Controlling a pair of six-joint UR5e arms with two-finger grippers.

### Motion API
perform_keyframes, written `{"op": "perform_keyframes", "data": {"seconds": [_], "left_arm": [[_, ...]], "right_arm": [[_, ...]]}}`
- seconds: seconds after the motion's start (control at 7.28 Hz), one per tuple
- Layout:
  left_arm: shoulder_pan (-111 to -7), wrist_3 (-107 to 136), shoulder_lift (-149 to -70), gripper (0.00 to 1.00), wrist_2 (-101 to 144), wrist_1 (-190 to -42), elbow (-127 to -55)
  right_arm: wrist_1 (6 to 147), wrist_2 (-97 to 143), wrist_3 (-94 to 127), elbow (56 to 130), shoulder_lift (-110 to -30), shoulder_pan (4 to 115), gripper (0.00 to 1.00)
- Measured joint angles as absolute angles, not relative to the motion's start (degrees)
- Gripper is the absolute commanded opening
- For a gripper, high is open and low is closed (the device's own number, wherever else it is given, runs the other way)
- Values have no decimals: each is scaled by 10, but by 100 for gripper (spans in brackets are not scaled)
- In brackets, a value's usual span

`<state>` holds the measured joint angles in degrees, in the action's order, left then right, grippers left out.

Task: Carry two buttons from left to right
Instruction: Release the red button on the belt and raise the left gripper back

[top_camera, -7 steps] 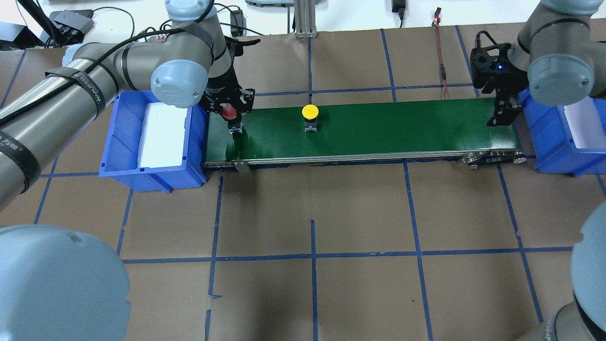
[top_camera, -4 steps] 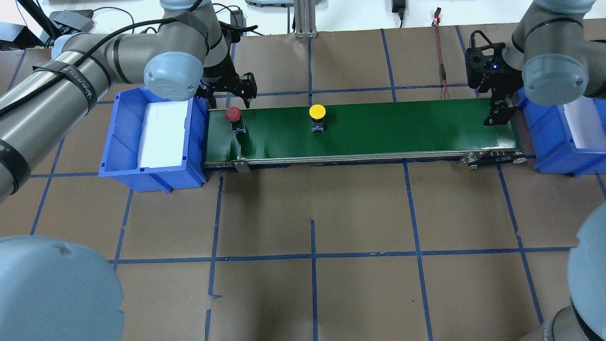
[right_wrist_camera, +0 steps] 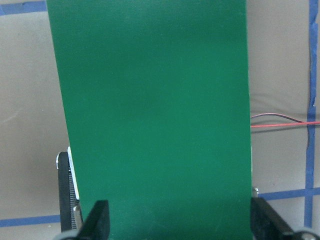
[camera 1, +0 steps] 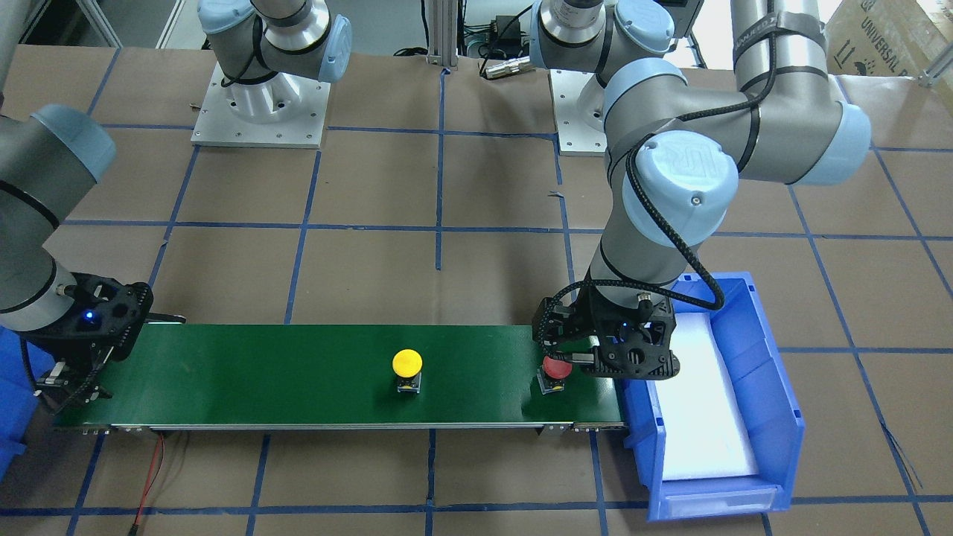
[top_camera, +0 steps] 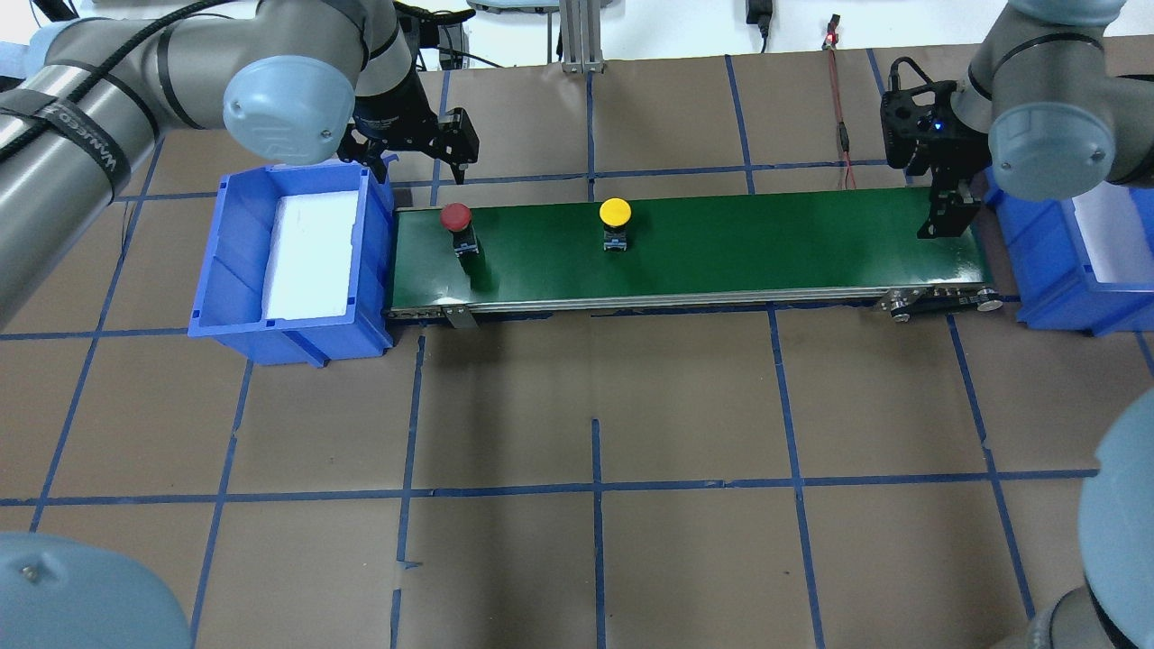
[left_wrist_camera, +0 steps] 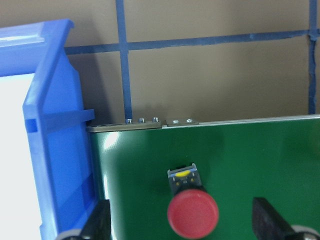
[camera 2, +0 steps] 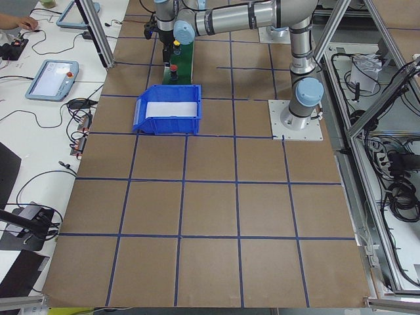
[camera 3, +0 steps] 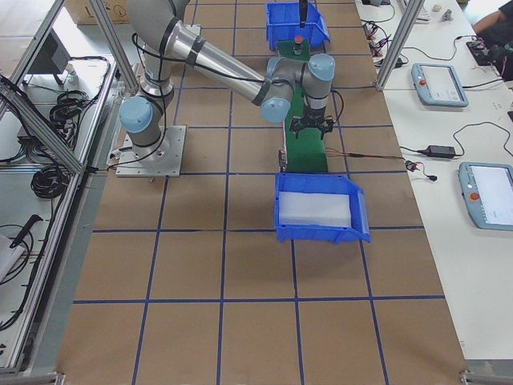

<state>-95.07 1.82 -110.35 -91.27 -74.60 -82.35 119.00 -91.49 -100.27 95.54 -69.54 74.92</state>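
Observation:
The red button (top_camera: 455,216) stands upright near the left end of the green conveyor belt (top_camera: 766,243). The yellow button (top_camera: 616,212) stands upright on the belt further right. Both also show in the front view, the red button (camera 1: 556,367) and the yellow button (camera 1: 407,362). My left gripper (top_camera: 422,167) is open and empty, raised just behind the red button; in its wrist view the red button (left_wrist_camera: 192,215) lies between the spread fingers (left_wrist_camera: 97,222). My right gripper (top_camera: 942,221) is open and empty over the belt's right end, fingers (right_wrist_camera: 100,217) wide apart.
A blue bin (top_camera: 225,270) with a white foam liner sits against the belt's left end. A second blue bin (top_camera: 1046,270) sits at the right end. A red wire (top_camera: 843,135) lies behind the belt on the brown, blue-taped table.
My left gripper has let go of the red button, opened, and moved up and back from it. Both buttons have shifted right along the belt. The right gripper moved slightly.

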Motion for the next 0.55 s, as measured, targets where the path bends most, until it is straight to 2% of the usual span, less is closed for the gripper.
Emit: {"op": "perform_keyframes", "data": {"seconds": [0.55], "left_arm": [[-893, -19, -979, 100, -911, -871, -839]], "right_arm": [[1190, -915, -1000, 955, -695, 750, 100]]}}
